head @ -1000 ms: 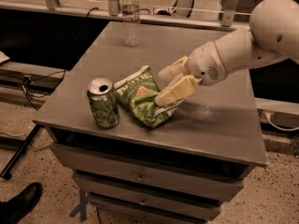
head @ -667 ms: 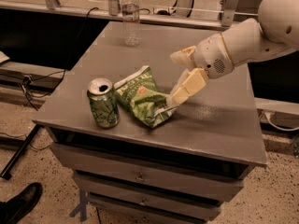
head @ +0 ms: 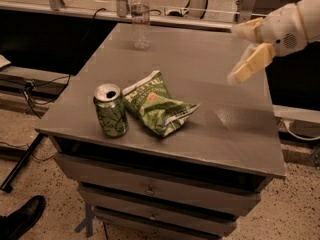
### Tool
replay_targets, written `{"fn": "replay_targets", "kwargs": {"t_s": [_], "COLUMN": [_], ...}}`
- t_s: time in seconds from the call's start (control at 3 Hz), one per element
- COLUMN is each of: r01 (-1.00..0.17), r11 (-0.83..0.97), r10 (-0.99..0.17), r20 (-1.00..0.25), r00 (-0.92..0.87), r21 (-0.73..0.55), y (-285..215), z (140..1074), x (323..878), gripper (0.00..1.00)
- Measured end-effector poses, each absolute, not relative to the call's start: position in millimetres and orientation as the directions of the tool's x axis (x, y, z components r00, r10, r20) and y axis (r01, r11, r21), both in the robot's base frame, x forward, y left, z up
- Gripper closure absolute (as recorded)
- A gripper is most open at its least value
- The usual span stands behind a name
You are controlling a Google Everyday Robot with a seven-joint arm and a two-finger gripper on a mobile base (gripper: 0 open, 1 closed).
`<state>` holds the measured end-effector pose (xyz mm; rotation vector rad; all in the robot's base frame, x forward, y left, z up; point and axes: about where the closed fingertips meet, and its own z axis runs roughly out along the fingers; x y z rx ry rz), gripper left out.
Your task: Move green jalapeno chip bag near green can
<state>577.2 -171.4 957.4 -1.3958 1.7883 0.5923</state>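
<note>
The green jalapeno chip bag (head: 157,104) lies crinkled on the grey cabinet top (head: 210,79), with its orange-red label facing up. Its left edge touches or nearly touches the green can (head: 111,110), which stands upright at the front left with its silver top showing. My gripper (head: 243,50) is raised at the upper right, well clear of the bag and above the cabinet's right side. Its cream fingers (head: 250,66) are spread apart and hold nothing.
A clear plastic water bottle (head: 140,19) stands upright at the back of the cabinet top. Drawers (head: 150,189) run below the front edge. A black shoe (head: 20,219) is on the speckled floor at the lower left. Cables lie at the left.
My gripper let go of the chip bag and pulled up and to the right, away from it. The bag stays beside the can.
</note>
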Motion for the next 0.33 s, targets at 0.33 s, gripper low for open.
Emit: {"fn": "replay_targets", "kwargs": {"t_s": [0.33], "r01": [-0.93], "r11": [0.322], "r10": [-0.583], "r20": [-0.811], "r00": [-0.049], "r21": [-0.176], "y": [-187.0], "z": [995.5], "x": [586.3], "gripper": [0.0]}}
